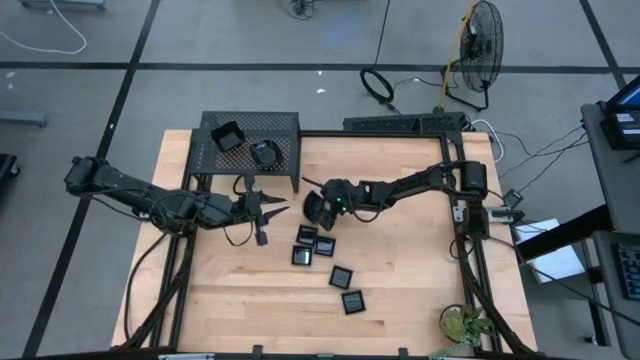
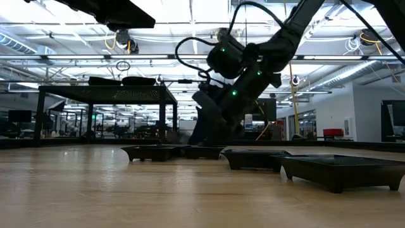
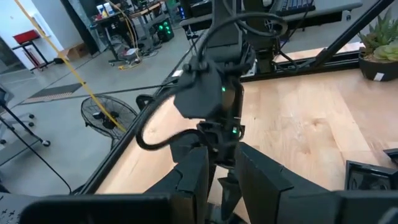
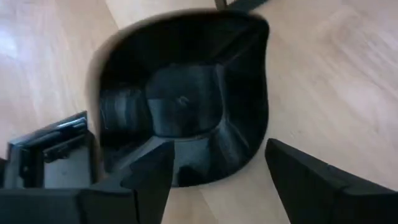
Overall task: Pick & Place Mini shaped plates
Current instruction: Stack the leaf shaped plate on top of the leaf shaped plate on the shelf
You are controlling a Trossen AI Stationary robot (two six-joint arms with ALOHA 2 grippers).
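A: The right gripper [image 1: 312, 206] is seen low over the wooden table [image 1: 400, 280], fingers spread wide. In the right wrist view a glossy black dish [image 4: 186, 106] is framed between them, though no contact can be confirmed.

B: And the left gripper [image 1: 272, 210]?

A: It is held just beside, pointing at the right one, jaws partly parted with nothing seen between them.

B: Where are the other plates found?

A: Five small square plates are laid out in front of the grippers: two close together [image 1: 307, 235], touching or nearly so, a third [image 1: 301, 256] near them, then one [image 1: 342, 276] and another [image 1: 354, 301] farther toward the table's front. Two more dishes [image 1: 229, 138] [image 1: 264, 153] are seen on top of the black mesh rack [image 1: 285, 125] at the back left.

B: Anything else?

A: A potted plant [image 1: 462, 324] is set at the front right corner, and a fan [image 1: 480, 50] is stood on the floor beyond.
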